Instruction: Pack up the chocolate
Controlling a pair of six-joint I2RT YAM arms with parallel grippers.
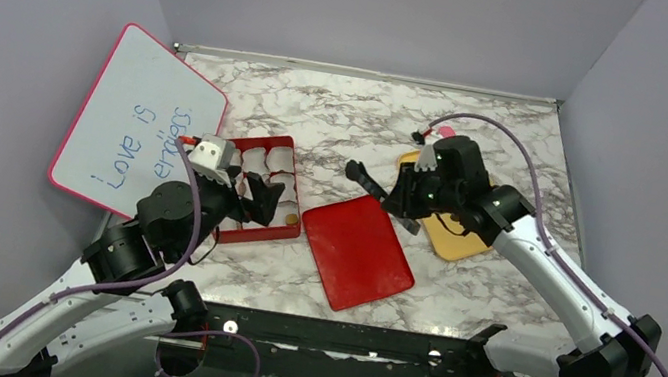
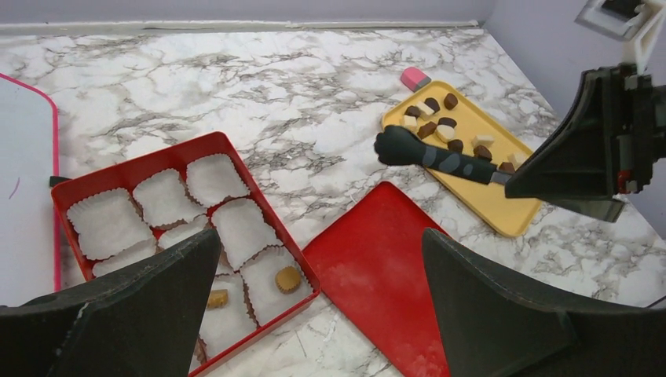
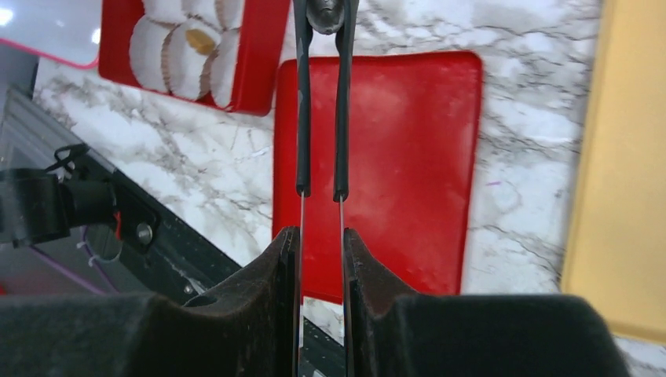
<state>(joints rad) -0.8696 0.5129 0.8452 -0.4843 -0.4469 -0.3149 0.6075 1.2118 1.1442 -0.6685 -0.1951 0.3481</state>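
Several dark, tan and white chocolate pieces (image 2: 440, 129) lie on the yellow tray (image 2: 487, 200). The red box (image 2: 236, 153) holds white paper cups. Two tan pieces (image 2: 288, 279) sit in its near cups, and one shows in the right wrist view (image 3: 200, 41). My left gripper (image 2: 320, 243) is open and empty above the box's near corner (image 1: 257, 199). My right gripper (image 3: 320, 236) is shut on black-sleeved tongs (image 3: 322, 102). The tongs (image 2: 436, 155) point left from the tray, above the table, with their tips closed. I see a dark round piece in them.
The red lid (image 1: 358, 250) lies flat between the box and the yellow tray (image 1: 453, 240). A pink-framed whiteboard (image 1: 138, 122) leans at the left. A small pink block (image 2: 415, 78) lies behind the tray. Grey walls close in the table's sides and back.
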